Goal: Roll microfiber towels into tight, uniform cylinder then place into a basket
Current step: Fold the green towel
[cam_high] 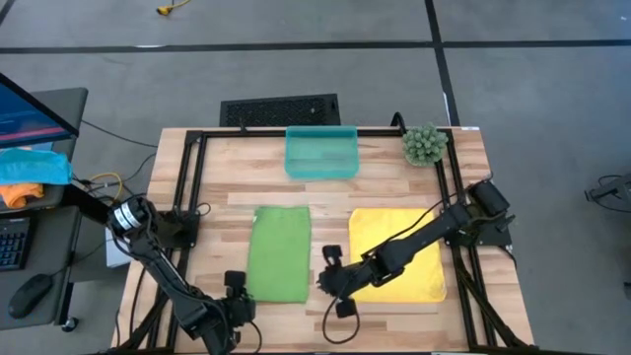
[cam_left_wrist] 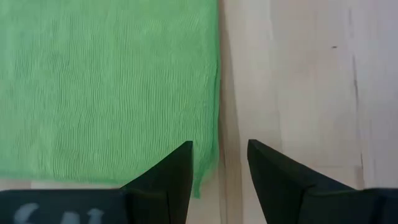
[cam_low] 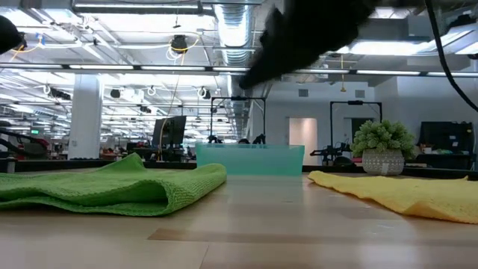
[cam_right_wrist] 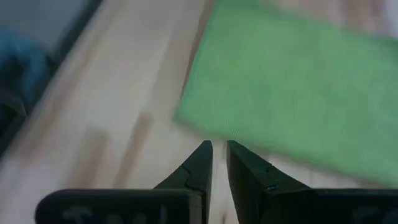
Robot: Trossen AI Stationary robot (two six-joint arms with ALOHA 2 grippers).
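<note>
Two flat towels; potted plant (cam_high: 425, 144) beside basket (cam_high: 320, 153)

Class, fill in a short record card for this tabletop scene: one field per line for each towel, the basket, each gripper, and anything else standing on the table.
green towel: flat, unrolled, left of the yellow one
yellow towel: flat, unrolled, on the table's right side
basket: teal, at the table's far edge, no towel in it
left gripper: open, empty, at the green towel's near corner
right gripper: narrow gap between its fingers, holding nothing, between the two towels
potted plant: far right corner
</note>
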